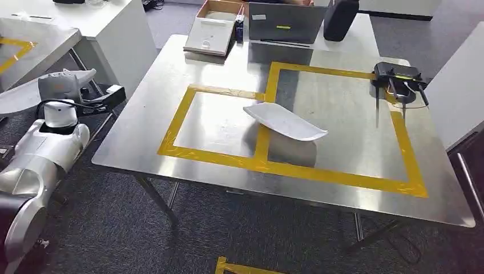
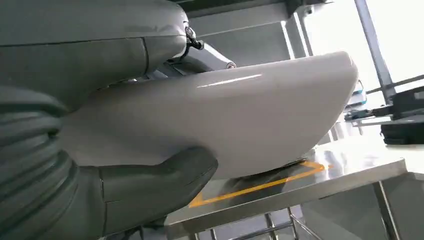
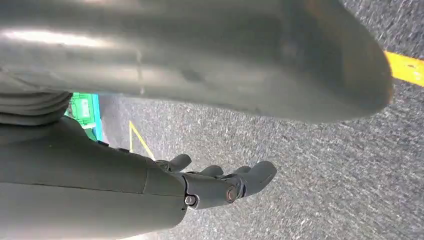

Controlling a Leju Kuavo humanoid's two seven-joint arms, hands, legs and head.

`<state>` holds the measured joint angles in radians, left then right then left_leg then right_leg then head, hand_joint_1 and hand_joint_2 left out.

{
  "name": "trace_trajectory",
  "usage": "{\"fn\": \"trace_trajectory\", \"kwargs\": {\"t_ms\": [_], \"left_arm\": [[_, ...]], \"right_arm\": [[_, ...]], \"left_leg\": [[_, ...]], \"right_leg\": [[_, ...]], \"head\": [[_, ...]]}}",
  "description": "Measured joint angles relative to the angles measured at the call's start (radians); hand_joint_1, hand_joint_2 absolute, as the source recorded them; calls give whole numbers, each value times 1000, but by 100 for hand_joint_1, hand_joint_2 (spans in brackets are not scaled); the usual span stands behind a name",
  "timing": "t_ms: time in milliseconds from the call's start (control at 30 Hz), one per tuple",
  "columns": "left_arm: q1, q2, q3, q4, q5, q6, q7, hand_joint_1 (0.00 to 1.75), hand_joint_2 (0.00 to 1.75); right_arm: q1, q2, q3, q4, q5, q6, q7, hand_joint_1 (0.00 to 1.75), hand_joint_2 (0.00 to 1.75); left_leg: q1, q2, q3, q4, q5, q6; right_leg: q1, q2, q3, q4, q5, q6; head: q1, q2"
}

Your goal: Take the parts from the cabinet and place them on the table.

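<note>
Part [image 2: 240, 120] clasped by left robot hand [image 2: 150, 185] beside near-left desk [image 1: 142, 142] corner; right robot hand [image 3: 220, 185] slack, empty. Best lowered level inside tape, clear of part [image 1: 285, 121] already down.

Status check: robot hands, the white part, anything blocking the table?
Left robot hand grips white part. Right robot hand open, over carpet. Another white part on steel table, inside yellow tape.
</note>
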<state>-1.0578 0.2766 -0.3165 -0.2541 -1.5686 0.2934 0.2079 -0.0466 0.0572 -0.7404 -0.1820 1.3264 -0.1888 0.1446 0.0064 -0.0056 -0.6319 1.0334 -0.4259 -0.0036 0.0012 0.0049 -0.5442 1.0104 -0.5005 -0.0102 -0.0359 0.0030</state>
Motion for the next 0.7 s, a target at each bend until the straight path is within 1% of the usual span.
{"fn": "trace_trajectory", "kwargs": {"t_ms": [67, 133, 167, 267, 367, 500, 600, 700], "left_arm": [[0, 0, -3, 0, 0, -1, 0, 175, 175], [0, -1, -60, 5, 0, -9, -22, 175, 175], [2, -1, -81, 5, 0, 8, -43, 175, 175], [5, -2, -111, 5, 0, 41, -65, 175, 175], [5, -6, -138, 5, 0, 51, -80, 175, 175], [2, -22, -163, 5, 0, 51, -93, 175, 175], [-10, -39, -182, 5, 0, 25, -92, 175, 175], [-24, -61, -205, 5, 3, 15, -87, 175, 175]], "right_arm": [[0, -1, 0, 0, 0, 0, 0, 0, 0], [7, -14, 2, 0, 6, 4, -11, 0, 0], [8, -19, 5, 0, 11, 10, -10, 0, 0], [8, -24, 11, 0, 24, 18, -2, 0, 0], [9, -31, 19, 0, 34, 24, 1, 0, 0], [8, -44, 31, 0, 47, 34, -4, 0, 0], [7, -48, 41, 0, 56, 35, -15, 0, 0], [7, -48, 49, 0, 59, 33, -23, 0, 0]], "left_leg": [[0, 0, 0, 0, 0, 0], [0, 0, 0, 0, 0, 0], [0, 0, 0, 0, 0, 0], [0, 0, 0, 0, 0, 0], [0, 0, 0, 0, 0, 0], [0, 0, 0, 0, 0, 0], [0, -1, 0, 0, 0, 0], [0, -1, 1, 0, 0, 0]], "right_leg": [[0, 0, 0, 0, 0, 0], [0, 0, 0, 0, 0, 0], [0, 0, 0, 0, 0, 0], [0, 0, 0, 0, 0, 0], [0, 0, 0, 0, 0, 0], [0, 0, 0, 0, 0, 0], [0, 0, 0, 0, 0, 0], [0, 0, 1, 0, 0, 1]], "head": [[0, 0], [0, 0], [0, 0], [0, 0], [0, 0], [0, 0], [0, 0], [0, 0]]}}
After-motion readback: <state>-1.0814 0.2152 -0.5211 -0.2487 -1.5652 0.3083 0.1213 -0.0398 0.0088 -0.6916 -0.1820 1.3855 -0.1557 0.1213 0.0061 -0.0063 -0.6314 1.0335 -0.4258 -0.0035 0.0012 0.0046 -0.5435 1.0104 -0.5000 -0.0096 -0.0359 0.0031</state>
